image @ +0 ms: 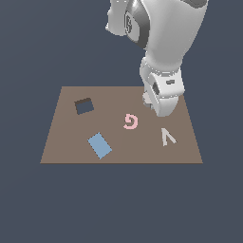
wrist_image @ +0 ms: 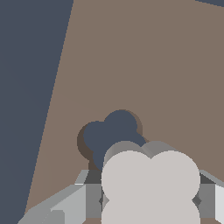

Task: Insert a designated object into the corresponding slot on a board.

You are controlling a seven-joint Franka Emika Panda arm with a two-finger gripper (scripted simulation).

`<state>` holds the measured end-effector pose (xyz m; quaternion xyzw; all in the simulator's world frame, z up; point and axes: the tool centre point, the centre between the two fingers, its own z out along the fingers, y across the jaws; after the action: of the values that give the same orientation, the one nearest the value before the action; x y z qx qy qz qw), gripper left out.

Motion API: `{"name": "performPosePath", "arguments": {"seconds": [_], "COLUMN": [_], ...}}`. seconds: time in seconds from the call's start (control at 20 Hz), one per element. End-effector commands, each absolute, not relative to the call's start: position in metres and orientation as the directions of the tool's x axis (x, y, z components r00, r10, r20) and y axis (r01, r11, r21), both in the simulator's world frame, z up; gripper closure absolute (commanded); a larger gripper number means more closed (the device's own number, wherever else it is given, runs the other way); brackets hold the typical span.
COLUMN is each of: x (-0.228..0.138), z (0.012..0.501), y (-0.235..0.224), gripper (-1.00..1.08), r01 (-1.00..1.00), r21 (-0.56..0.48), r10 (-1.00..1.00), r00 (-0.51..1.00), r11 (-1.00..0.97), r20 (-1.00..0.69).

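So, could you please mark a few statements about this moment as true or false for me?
1. The gripper holds a pale lobed piece. True.
2. The pale piece is already seated in the lobed dark cutout. False: in the wrist view the cutout is open and only partly covered by the piece.
3. The pink G shape lies between the square cutout and the pale V shape on the board. True.
4. The blue tile fills the square cutout. False: it lies flat on the board apart from that cutout, nearer the camera.
5. The arm is over the exterior view's left side of the board. False: it is over the right side.
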<state>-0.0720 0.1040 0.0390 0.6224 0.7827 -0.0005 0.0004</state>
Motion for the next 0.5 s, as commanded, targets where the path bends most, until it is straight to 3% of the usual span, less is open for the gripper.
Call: {"name": "performPosePath", "arguments": {"seconds": [0.0,0.45], "x": [-0.076,-0.087], "z": [0.040,0.040], "y": [0.108,0.116], "gripper": [1.08,1.08], "r01": [0.948,0.847], "r21": [0.000,-0.001], "r10": [0.948,0.847], "r00": [-0.319,-0.532], "r11": [0.319,0.532], "r20": [-0.002,-0.002]}}
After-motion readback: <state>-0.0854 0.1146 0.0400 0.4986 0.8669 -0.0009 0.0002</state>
